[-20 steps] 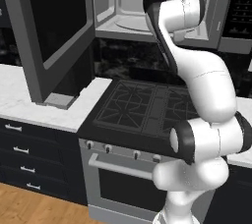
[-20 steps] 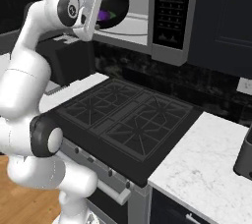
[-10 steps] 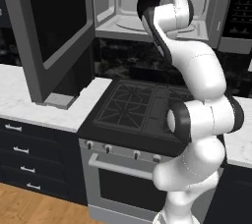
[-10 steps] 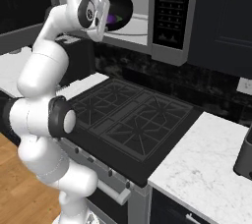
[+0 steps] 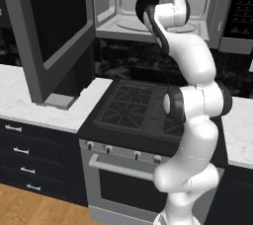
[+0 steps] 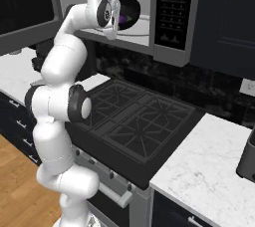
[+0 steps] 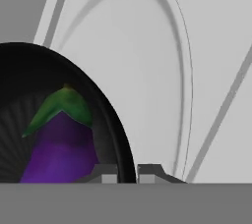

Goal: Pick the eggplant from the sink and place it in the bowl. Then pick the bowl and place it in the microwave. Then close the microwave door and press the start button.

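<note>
Over the last second the white arm had straightened and reached further forward, carrying the black bowl from in front of the microwave toward its pale cavity. In the right base view the bowl sat at the cavity mouth, tilted so its inside faced the camera, with the purple eggplant showing inside it. The hand view showed the eggplant lying in the bowl with its green stem end up, and the gripper with its jaws nearly together, pinching the bowl's rim between the two fingertips. Beyond the rim lay the microwave's pale floor and the faint ring of its turntable. The microwave door stood swung wide open at the left of the left base view, above the white counter and well apart from the arm. Below the arm lay the dark stove.

To finish this step well, the arm probably needed to level the bowl first so the eggplant would not slide out, then move it deeper until it was over the turntable, lower it until it rested flat, and only then let go. Releasing at the mouth risked the bowl tipping out. Pulling back straight along the same line would likely keep the hand clear of the rim and the cavity walls.
</note>
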Robot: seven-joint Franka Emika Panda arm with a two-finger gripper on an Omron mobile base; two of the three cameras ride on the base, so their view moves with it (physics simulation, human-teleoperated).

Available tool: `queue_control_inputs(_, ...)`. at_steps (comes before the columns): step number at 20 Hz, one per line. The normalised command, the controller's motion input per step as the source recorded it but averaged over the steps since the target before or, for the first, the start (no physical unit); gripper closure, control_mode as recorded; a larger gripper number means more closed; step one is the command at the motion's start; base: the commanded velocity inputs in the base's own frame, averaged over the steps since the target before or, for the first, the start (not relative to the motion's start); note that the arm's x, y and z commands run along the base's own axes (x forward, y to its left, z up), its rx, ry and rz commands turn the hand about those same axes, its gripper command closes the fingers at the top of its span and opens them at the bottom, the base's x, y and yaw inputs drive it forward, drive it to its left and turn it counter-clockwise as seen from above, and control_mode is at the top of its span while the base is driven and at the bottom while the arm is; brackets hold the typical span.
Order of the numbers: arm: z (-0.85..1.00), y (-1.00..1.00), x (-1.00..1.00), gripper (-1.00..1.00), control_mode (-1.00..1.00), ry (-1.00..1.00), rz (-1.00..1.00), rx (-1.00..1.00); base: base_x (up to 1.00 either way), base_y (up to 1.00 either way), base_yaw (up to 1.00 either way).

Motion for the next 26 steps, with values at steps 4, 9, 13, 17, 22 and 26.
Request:
queue_control_inputs(4,-0.14,-0.08,0.58,1.00,-1.00,0.01,0.07,0.00,0.00,0.00,0.00)
queue_control_inputs(9,-0.40,-0.01,0.50,-1.00,-1.00,0.00,0.05,0.00,0.00,0.00,0.00)
queue_control_inputs(13,-0.52,0.00,0.42,-1.00,-1.00,-0.05,0.00,0.00,0.00,0.00,0.00)
queue_control_inputs(17,-0.35,0.02,0.24,-1.00,-1.00,-0.12,0.00,0.00,0.00,0.00,0.00)
queue_control_inputs(22,-0.02,0.08,-0.05,-1.00,-1.00,-0.38,0.00,-0.01,0.00,0.00,0.00)
queue_control_inputs(26,0.08,0.21,-0.70,-1.00,-1.00,-0.20,0.00,0.04,0.00,0.00,0.00)
